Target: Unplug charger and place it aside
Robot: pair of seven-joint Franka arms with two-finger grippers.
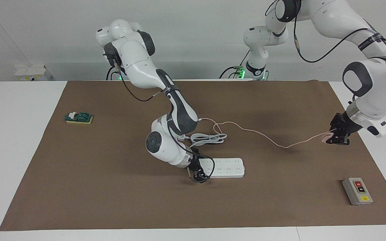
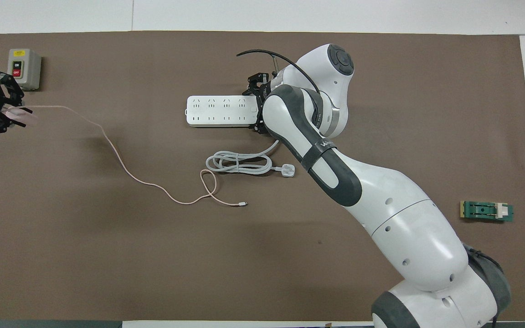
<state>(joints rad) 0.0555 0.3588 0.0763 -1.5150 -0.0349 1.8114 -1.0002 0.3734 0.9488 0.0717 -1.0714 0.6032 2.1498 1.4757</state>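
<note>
The right hand (image 1: 198,174) is open at the power strip (image 1: 228,167) end; the cable (image 1: 246,129) trails slack on the counter (image 1: 112,201); the left hand (image 1: 336,136) apparently pinches the charger (image 1: 327,136) aloft, so a snagging cable could tug it loose.

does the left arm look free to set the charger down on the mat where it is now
Probably yes. The left gripper holds the charger over bare mat; the switch box lies apart, and the right gripper is at the power strip.
</note>
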